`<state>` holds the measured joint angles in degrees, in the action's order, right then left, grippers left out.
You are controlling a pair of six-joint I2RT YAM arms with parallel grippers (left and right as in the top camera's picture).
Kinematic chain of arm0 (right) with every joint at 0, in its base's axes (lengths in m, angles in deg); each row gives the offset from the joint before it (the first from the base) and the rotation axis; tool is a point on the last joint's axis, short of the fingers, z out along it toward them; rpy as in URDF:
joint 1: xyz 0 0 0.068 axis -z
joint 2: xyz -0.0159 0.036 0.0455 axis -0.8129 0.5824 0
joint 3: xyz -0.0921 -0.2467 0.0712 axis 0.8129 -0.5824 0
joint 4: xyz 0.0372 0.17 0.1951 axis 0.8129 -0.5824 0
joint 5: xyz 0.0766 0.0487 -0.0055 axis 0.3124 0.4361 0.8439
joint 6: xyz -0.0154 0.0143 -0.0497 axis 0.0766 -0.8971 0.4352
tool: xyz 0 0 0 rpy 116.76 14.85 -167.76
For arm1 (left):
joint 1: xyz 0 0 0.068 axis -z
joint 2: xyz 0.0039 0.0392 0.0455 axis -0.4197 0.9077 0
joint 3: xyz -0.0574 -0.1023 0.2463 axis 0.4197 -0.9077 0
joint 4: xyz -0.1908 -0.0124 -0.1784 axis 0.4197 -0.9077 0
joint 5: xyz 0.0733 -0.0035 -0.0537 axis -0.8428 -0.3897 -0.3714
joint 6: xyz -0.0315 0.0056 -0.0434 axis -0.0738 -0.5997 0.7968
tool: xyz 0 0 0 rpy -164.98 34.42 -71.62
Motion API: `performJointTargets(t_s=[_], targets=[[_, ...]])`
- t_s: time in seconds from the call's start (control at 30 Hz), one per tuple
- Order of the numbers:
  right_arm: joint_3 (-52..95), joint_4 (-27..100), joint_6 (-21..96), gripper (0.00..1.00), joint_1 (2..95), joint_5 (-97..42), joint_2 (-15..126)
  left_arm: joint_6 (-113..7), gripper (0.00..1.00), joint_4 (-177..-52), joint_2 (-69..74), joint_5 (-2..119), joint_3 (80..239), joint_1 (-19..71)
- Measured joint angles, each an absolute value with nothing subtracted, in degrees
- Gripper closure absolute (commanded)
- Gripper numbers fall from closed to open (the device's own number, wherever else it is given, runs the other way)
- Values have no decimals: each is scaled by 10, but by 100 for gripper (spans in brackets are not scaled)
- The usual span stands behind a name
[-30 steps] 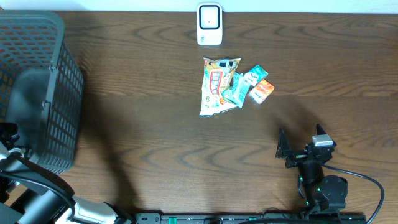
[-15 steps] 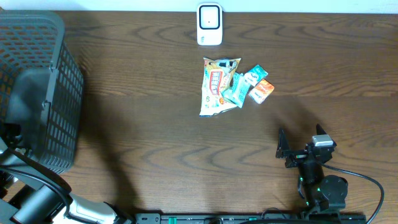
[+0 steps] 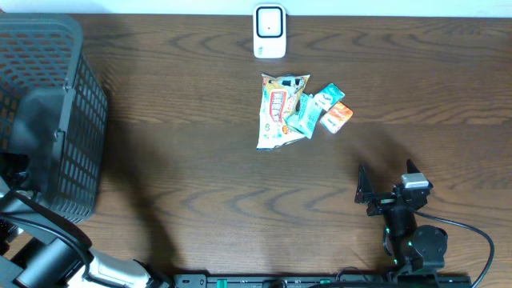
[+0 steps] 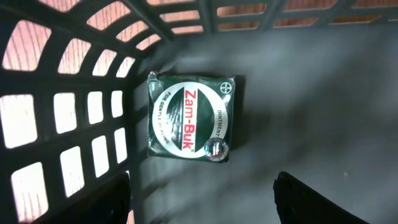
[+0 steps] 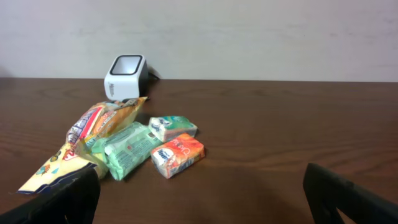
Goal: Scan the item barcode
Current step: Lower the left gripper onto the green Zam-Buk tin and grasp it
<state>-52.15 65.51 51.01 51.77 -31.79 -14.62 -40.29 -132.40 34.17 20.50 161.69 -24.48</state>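
Between the fingers of the left gripper [image 4: 203, 182], spread wide at the lower edge of its wrist view, there is only the bare floor of the black basket [image 4: 311, 93]. The claw is released and holds nothing. Just beyond it, flat on that floor and close to the mesh wall, lies a green Zam-Buk box [image 4: 191, 118], label up, clear of both fingers.

Across the table [image 3: 184, 184], the right gripper [image 5: 200, 171] is likewise fully open and empty, held level and facing the pile of goods from well back. That pile sits near the white scanner [image 3: 270, 30]: a snack bag [image 3: 278, 112], a green pack [image 3: 302, 118] overlapping its edge, and a teal-and-white pack [image 3: 326, 98] just beside an orange pack [image 3: 336, 117].

I judge that the box in the basket is about to be picked up, and that the step in hand is the lowering of the left gripper to it. That calls for a reach to that box, a grip on it, and its barcode turned toward the scanner window.
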Motion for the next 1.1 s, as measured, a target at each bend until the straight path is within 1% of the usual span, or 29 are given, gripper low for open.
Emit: performJointTargets(t_s=[0.5,1.1], targets=[[-522,655,510,1,518,-318,-146,-405,27,-1296,342,170,1577,-245],[-522,655,510,1,518,-318,-146,-407,27,-1216,342,168,1503,-258]])
